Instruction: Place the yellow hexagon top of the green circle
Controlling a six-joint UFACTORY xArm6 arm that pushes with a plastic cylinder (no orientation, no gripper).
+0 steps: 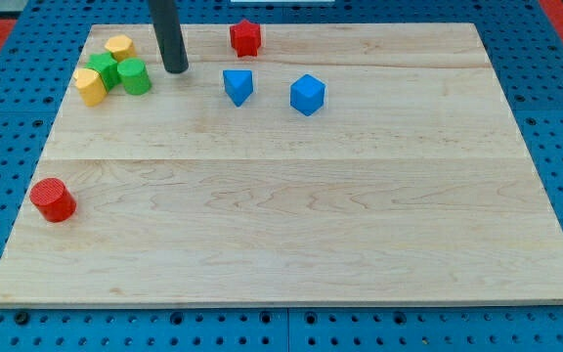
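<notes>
The yellow hexagon (119, 46) lies near the board's top left corner. Just below it and to the right is the green circle (134, 76), a short cylinder. A green block (104, 68) sits between them and touches the circle on its left. A second yellow block (90, 86) lies at the lower left of this cluster. My tip (176, 70) rests on the board just right of the green circle and apart from it, lower right of the yellow hexagon.
A red star-like block (245, 37) lies near the top edge. A blue triangular block (238, 85) and a blue cube (307, 94) lie right of my tip. A red cylinder (53, 199) sits at the left edge of the wooden board (291, 215).
</notes>
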